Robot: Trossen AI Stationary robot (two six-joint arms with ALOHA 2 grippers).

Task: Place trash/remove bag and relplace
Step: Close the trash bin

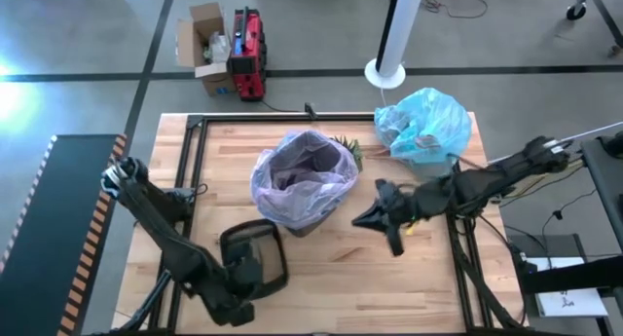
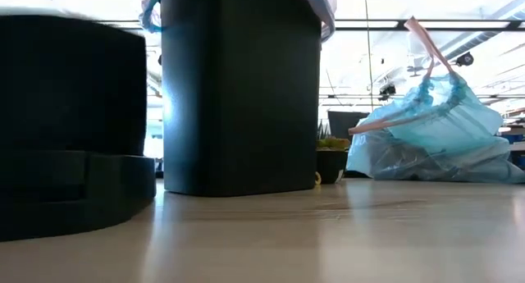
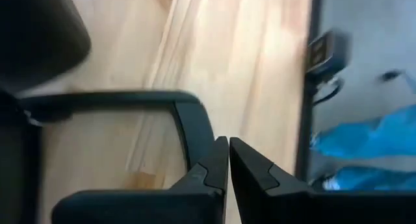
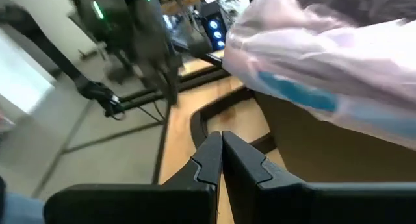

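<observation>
Lilac liner [image 1: 304, 175] sits in black bin [image 2: 240, 94] at tabletop [image 1: 389, 278] centre. Blue-teal bag [image 1: 425, 125] lies tied at far right corner, pink drawstrings visible, well apart from bin. Small plant [image 2: 331, 156] between bin and bag. Left pincer [image 3: 228, 160] fully closed, holds nothing, over black lid [image 1: 255, 258] near front edge. Right pincer [image 4: 221, 152] fully closed, empty, just right of bin.

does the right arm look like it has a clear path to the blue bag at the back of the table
Probably yes. The filled blue bag sits at the table's back right corner, just behind the right arm. The right tool, shut and holding nothing, hangs beside the lilac-lined bin, and nothing seems to lie between it and the bag.
</observation>
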